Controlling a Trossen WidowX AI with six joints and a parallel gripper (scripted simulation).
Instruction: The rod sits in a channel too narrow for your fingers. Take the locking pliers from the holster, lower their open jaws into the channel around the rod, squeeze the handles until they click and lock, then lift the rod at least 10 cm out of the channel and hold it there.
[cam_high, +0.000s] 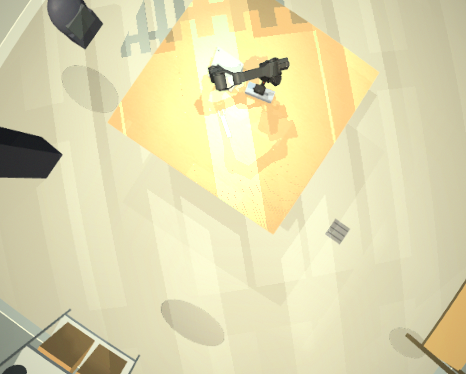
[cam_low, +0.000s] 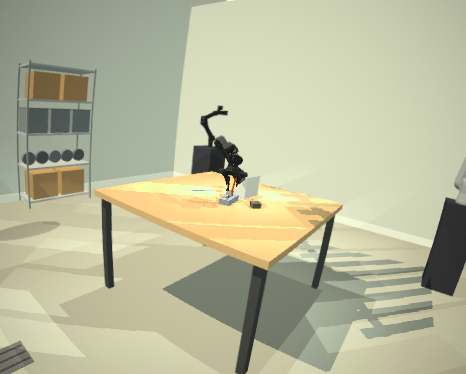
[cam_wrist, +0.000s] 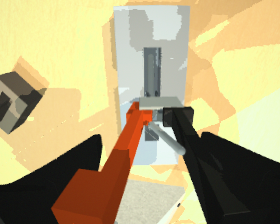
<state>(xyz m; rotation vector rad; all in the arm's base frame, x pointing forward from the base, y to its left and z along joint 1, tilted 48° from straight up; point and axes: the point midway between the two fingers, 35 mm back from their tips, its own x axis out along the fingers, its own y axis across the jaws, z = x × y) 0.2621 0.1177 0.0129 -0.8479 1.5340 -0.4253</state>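
Locking pliers (cam_low: 234, 186) (cam_wrist: 131, 137): one orange & one black handle, spread apart, w/ a pale gray crosspiece nr. the jaws; held above the table, jaw end over the channel, depth unclear. Channel (cam_wrist: 152, 60): narrow, straight slot in a flat, lt.-gray rect. block (cam_high: 268, 98) (cam_low: 229, 201) (cam_wrist: 172, 45). Rod (cam_wrist: 151, 75): gray, lying lengthwise in the slot, partly hidden. Holster (prob.) (cam_low: 255, 205) (cam_wrist: 24, 107): small, dk. recessed block, well apart from the channel block.

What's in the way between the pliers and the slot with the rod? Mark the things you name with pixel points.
Nothing I can see. The orange-and-black locking pliers (cam_low: 234, 187) (cam_wrist: 128, 145) are right over the pale grey rectangular block (cam_high: 269, 97) (cam_low: 227, 201) (cam_wrist: 175, 55), at its narrow dark slot (cam_wrist: 152, 60). Their jaws hide part of it, so I can't tell about there.
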